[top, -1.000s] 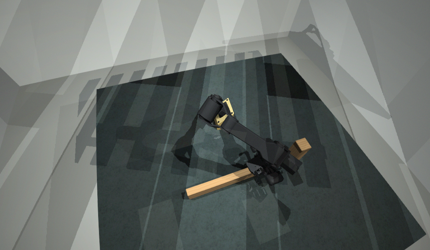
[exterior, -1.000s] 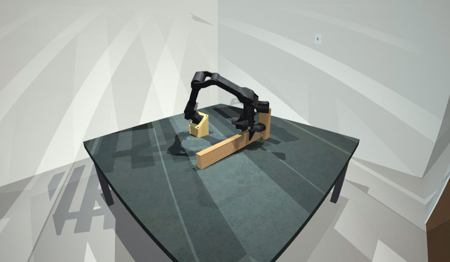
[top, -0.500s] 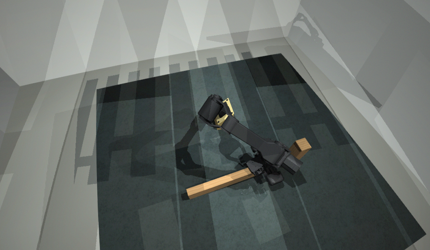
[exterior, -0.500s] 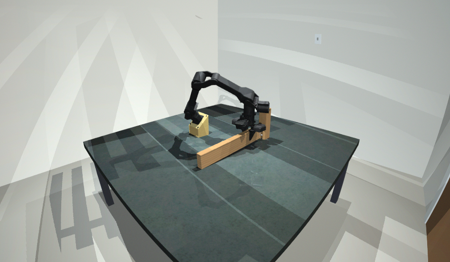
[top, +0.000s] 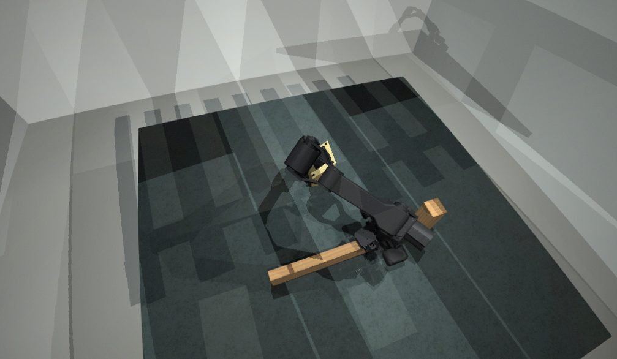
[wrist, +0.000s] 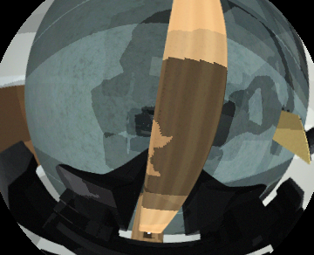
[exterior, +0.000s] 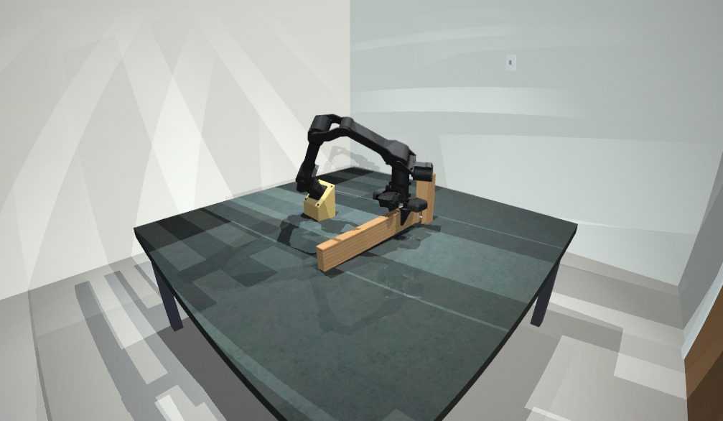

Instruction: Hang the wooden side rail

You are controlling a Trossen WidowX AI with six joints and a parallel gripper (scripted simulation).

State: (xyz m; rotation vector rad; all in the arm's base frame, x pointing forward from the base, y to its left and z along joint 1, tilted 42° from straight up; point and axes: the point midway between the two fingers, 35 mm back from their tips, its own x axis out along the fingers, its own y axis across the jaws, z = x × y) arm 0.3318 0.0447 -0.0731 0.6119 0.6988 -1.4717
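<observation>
The wooden side rail (top: 319, 262) (exterior: 358, 240) (wrist: 190, 96) stands on edge, its far end on or very close to the table. My gripper (top: 370, 250) (exterior: 404, 212) (wrist: 165, 155) is shut on the rail near its post end, one finger on each side. The upright wooden headboard post (top: 434, 207) (exterior: 428, 201) is right beyond that end, with hardly any gap showing. It also shows at the bottom edge of the wrist view. Small bright metal shows between rail and post in the exterior view. The hooks, slot and pins are too hidden to tell whether they are seated.
The arm's yellow base block (top: 329, 154) (exterior: 326, 202) (wrist: 291, 131) stands on the dark table (top: 502, 285) (exterior: 458, 324), behind the rail in the exterior view. The arm arches from it over to the rail. The wrist hangs close beside the post. Shadow patches cover the table.
</observation>
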